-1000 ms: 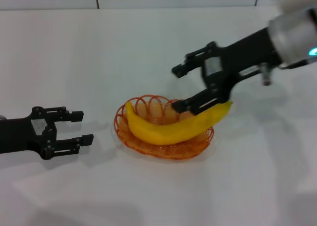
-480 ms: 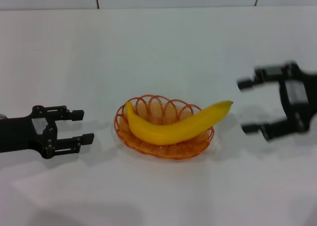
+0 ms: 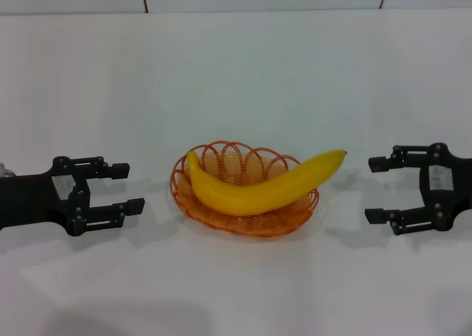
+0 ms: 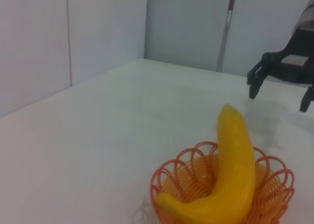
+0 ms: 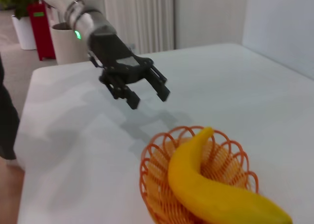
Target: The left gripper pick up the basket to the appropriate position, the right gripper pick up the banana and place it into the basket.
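Note:
The orange wire basket (image 3: pixel 193 205) sits on the white table in the middle of the head view. The yellow banana (image 3: pixel 258 191) lies across it, one end sticking out over the right rim. My left gripper (image 3: pixel 130 186) is open and empty, low over the table to the left of the basket. My right gripper (image 3: pixel 375 189) is open and empty, to the right of the basket and apart from the banana's tip. The left wrist view shows the basket (image 4: pixel 167 177), the banana (image 4: pixel 235 175) and the right gripper (image 4: pixel 277 86) farther off. The right wrist view shows the basket (image 5: pixel 152 175), the banana (image 5: pixel 206 182) and the left gripper (image 5: pixel 147 94).
The white table (image 3: pixel 236 78) runs back to a pale wall with dark seams. In the right wrist view a white radiator (image 5: pixel 142 17), a red bin (image 5: pixel 39 25) and a white planter (image 5: pixel 64 44) stand beyond the table's edge.
My right gripper has pulled away to the right and come down low beside the basket. The banana rests in the basket. The left gripper has barely moved.

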You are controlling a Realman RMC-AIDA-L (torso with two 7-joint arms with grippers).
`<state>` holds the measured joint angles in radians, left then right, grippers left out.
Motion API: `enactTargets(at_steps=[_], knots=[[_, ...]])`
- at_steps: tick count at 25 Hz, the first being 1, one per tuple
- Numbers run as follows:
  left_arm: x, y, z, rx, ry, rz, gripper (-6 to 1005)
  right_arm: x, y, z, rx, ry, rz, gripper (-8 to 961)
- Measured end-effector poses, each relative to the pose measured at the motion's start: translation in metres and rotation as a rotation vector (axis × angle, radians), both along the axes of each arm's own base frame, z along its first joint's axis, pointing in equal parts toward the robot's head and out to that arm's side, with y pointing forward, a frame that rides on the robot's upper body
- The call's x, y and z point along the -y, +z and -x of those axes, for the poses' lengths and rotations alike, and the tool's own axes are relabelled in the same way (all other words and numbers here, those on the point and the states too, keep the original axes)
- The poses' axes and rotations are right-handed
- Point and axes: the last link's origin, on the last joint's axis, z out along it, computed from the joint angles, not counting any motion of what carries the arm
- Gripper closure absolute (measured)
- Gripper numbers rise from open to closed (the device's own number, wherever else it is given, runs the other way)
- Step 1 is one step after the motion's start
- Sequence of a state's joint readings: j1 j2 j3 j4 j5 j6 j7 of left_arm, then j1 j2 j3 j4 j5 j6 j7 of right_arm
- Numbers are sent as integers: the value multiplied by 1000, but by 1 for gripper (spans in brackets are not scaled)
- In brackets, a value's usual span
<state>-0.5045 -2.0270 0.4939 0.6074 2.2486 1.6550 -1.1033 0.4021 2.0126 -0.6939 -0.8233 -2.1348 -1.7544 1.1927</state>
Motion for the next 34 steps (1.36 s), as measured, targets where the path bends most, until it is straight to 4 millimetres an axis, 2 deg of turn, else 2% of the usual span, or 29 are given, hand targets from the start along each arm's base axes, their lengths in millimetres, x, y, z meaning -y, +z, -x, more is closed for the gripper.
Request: enactTargets(at_steps=[7, 34], knots=[[0, -1, -1, 1, -3, 0, 320, 3, -11, -7, 13, -39, 35, 119], [1, -1, 1, 0, -1, 0, 321, 4, -10, -6, 0, -34, 37, 119]])
